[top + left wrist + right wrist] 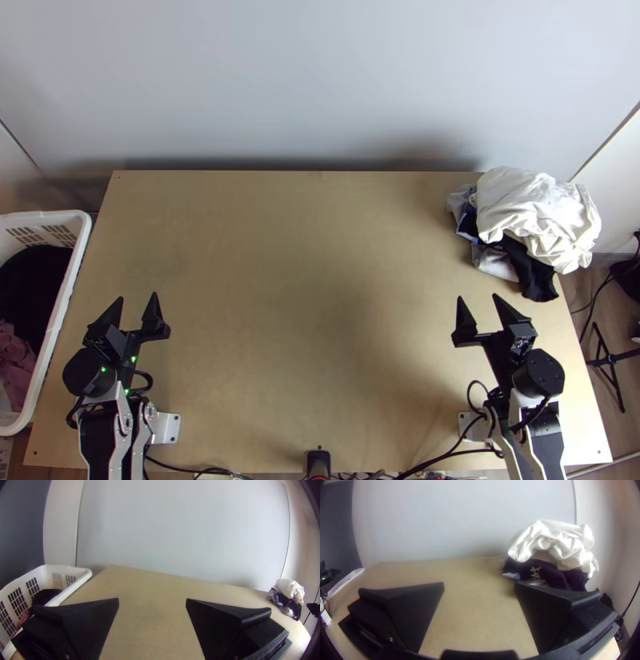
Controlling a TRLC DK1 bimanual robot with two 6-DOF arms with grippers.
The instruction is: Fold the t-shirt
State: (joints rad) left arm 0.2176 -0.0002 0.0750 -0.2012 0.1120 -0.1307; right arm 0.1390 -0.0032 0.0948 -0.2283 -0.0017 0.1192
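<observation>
My left gripper stands open over the table's left part, nothing between its fingers; the left wrist view shows the left gripper with its fingers wide apart. Over the right part, my right gripper is open too, and in the right wrist view the right gripper holds nothing. A bunched pile of clothes lies at the table's far right corner: white cloth on top, dark cloth and grey cloth under it. Which piece is the t-shirt, I cannot tell.
A white laundry basket with dark and reddish cloth inside stands at the left edge of the wooden table. Cables run along the near edge, and a black stand is on the floor at the right.
</observation>
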